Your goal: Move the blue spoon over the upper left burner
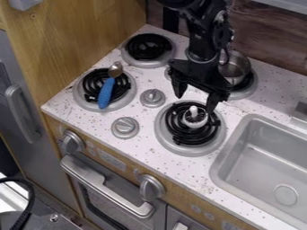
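The black gripper (195,103) hangs above the rear edge of the lower right burner, its two fingers spread open with nothing between them. The blue spoon (105,92) lies on the lower left burner (80,98), well to the left of the gripper. Its blue handle points toward the front of the stove, and its metal bowl rests at the back of that burner's black coil. Behind it is the upper left burner (148,46), with nothing lying on its coil.
A small white object with an upright knob (195,117) stands on the lower right burner, just below the gripper. A metal pot (235,66) sits on the upper right burner, beside the arm. The sink (264,157) is at the right; knobs (153,97) rise between the burners.
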